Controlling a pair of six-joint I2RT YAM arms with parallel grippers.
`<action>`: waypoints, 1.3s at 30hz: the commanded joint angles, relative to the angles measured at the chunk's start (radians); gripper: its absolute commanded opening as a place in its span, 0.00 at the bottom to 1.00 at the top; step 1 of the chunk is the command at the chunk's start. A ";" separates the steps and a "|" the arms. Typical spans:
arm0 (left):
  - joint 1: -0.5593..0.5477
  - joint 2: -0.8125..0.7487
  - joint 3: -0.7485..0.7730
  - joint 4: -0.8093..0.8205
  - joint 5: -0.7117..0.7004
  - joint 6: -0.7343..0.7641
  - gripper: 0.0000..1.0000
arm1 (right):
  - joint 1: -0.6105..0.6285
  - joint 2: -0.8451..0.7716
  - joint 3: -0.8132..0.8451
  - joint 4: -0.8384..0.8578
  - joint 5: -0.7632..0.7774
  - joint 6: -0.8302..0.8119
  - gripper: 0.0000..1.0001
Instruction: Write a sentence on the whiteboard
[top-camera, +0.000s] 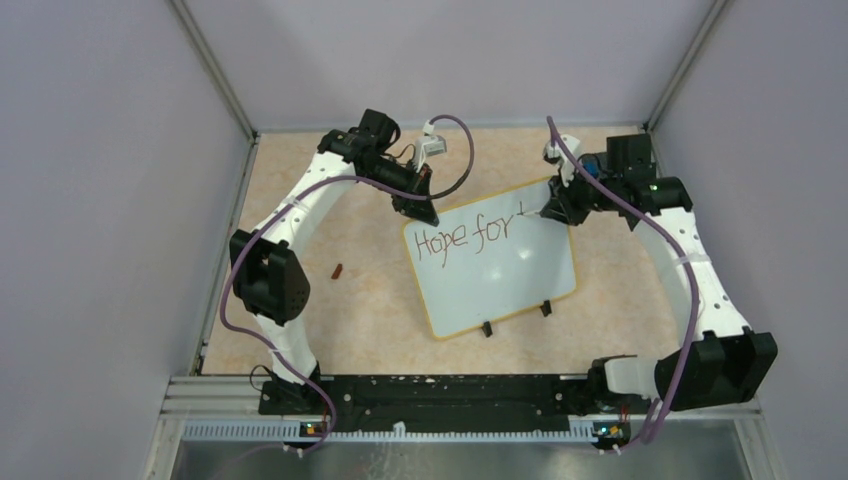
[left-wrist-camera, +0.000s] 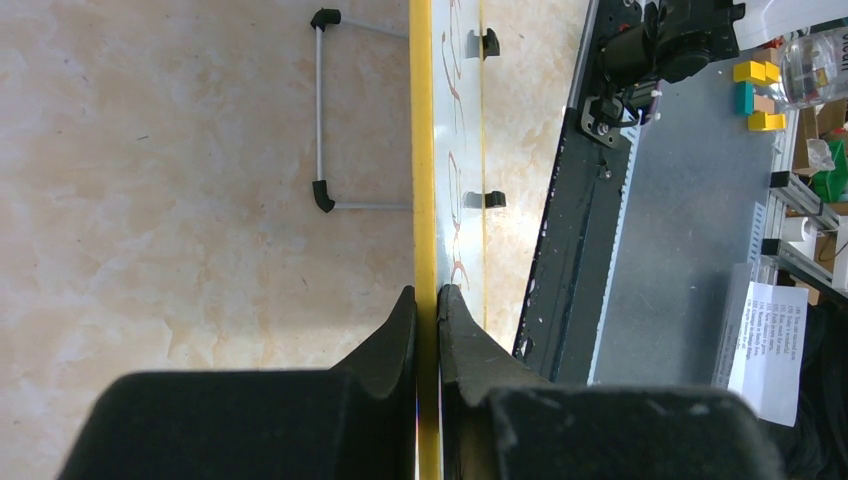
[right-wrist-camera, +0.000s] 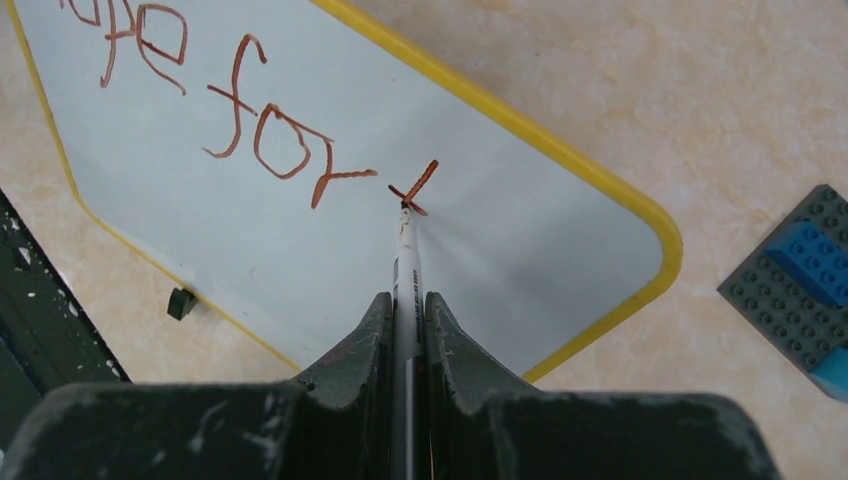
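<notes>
**Top external view.** The whiteboard (top-camera: 500, 285) stands propped near the middle of the bench (top-camera: 360, 320), skewed so that its right end lies farther away than its left. The left hand (top-camera: 418, 208) grips its far left corner, evidently to steady the board against the pen's push. The right hand (top-camera: 553, 212) meets the far right part of the board, where the sentence (top-camera: 468, 236) so far reads "Hope for t". A small reddish-brown piece (top-camera: 337, 270), perhaps a pen cap, lies on the bench well to the left of the board. **Left wrist view.** The board is seen edge-on, and both fingers are closed narrowly on its yellow rim (left-wrist-camera: 424, 150), one on each face. A wire prop (left-wrist-camera: 320, 110) behind the board and two black feet (left-wrist-camera: 487, 200) in front explain its lean. **Right wrist view.** The hand is clamped on a marker (right-wrist-camera: 404, 265) whose tip touches the foot of the "t". To the right of that letter a modest blank stretch runs to the rounded corner, probably enough for two more letters. The wide blank area nearer the arms suits a second line. A dark grey studded plate (right-wrist-camera: 775, 280) with blue bricks lies on the bench beyond that corner, apart from the rim.
</notes>
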 joint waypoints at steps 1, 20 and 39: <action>-0.016 -0.020 -0.019 0.036 -0.040 0.057 0.00 | 0.001 -0.045 -0.039 0.005 0.019 -0.029 0.00; -0.016 -0.025 -0.024 0.040 -0.043 0.056 0.00 | -0.012 -0.062 -0.027 -0.018 0.083 -0.064 0.00; -0.018 -0.027 -0.024 0.039 -0.040 0.060 0.00 | -0.015 -0.026 0.104 -0.018 0.069 -0.020 0.00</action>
